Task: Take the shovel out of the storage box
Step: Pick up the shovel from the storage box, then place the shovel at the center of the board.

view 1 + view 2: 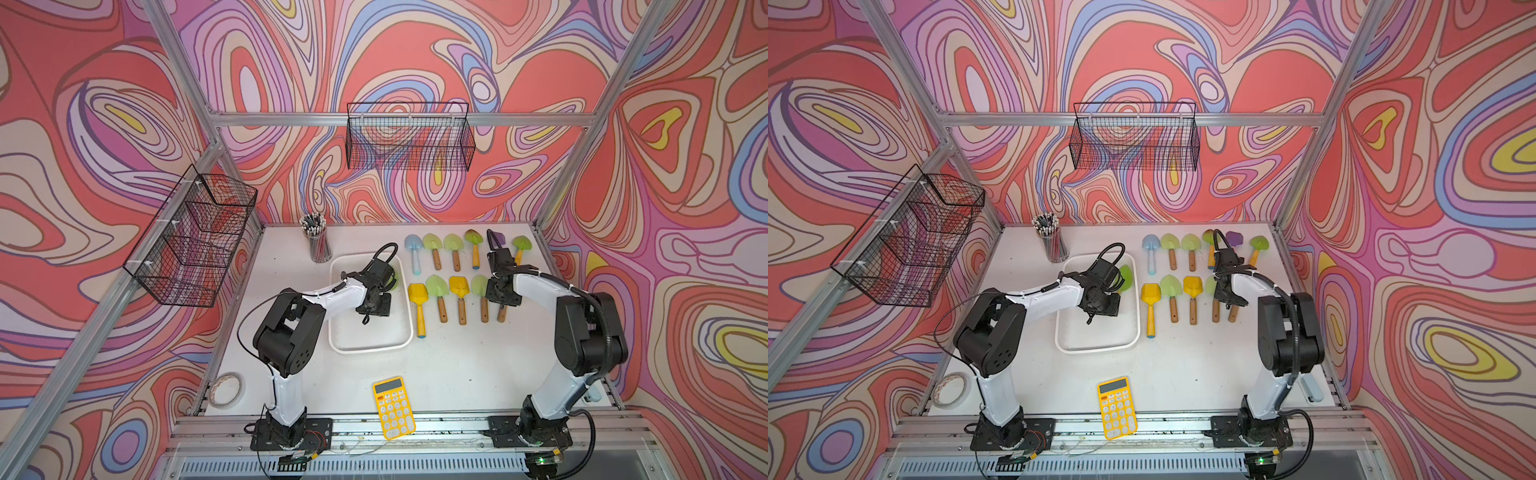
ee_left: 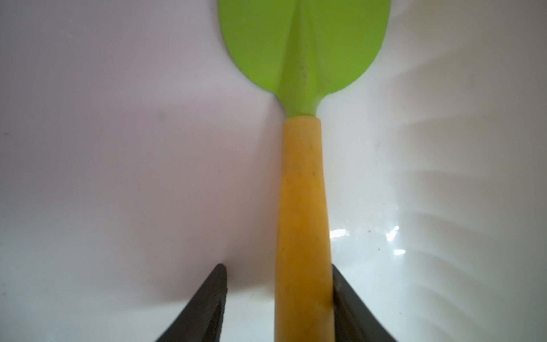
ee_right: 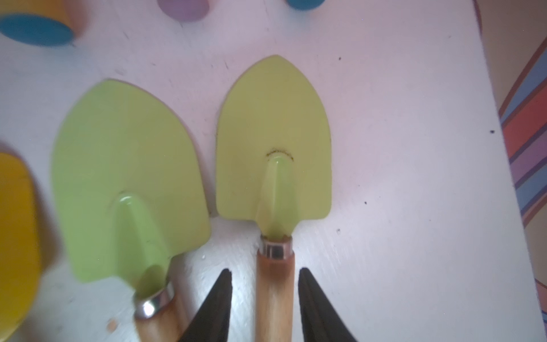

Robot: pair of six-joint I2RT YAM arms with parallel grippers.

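Green plastic, spade-shaped blade with a raised central rib, on a matte yellow tapered handle: the shovel (image 2: 302, 207); lies on the glossy floor of the storage box (image 1: 371, 348), a shallow white tub with rounded corners and thick rim, toward its 1 o'clock corner in both top views; left gripper (image 2: 276, 265) straddles the handle, one dark finger (image 2: 349, 308) touching it, the other standing apart, so not clamped. Right gripper (image 3: 265, 269) parted, both tips clear of a wooden handle; that pale green pointed shovel (image 3: 273, 142) has a chrome ferrule and rests on the scuffed white table (image 3: 399, 148), at 3 o'clock of the box; a rounder-bladed twin (image 3: 127, 177) just beside.
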